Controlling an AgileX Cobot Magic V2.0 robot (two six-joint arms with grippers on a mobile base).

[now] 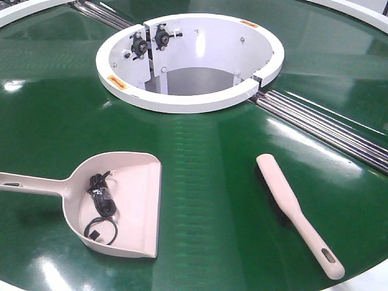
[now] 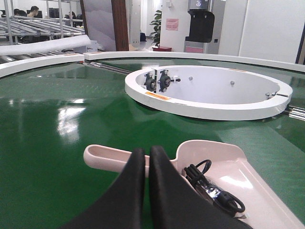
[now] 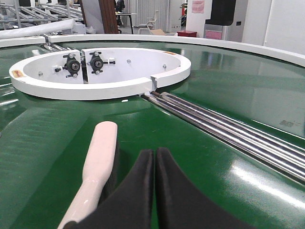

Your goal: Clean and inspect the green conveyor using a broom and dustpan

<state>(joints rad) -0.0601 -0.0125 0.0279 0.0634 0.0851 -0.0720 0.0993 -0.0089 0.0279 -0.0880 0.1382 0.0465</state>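
Note:
The green conveyor (image 1: 200, 163) fills the front view, with its white ring hub (image 1: 188, 60) at the top. The dustpan (image 1: 124, 203) lies at the front left, handle to the left, with a coiled black cable (image 1: 102, 203) in it. The broom (image 1: 297, 212) lies at the front right, bristles down, slotted handle end nearest. Neither gripper shows in the front view. My left gripper (image 2: 147, 151) is shut and empty, just above and short of the dustpan's handle (image 2: 107, 157). My right gripper (image 3: 155, 151) is shut and empty, just right of the broom (image 3: 97, 162).
Steel roller strips (image 1: 327, 124) run from the hub toward the right edge, and another strip (image 1: 106, 15) runs to the upper left. The white outer rim (image 1: 18, 18) curves along the far edge. Racks and a room lie beyond the conveyor (image 2: 43, 24).

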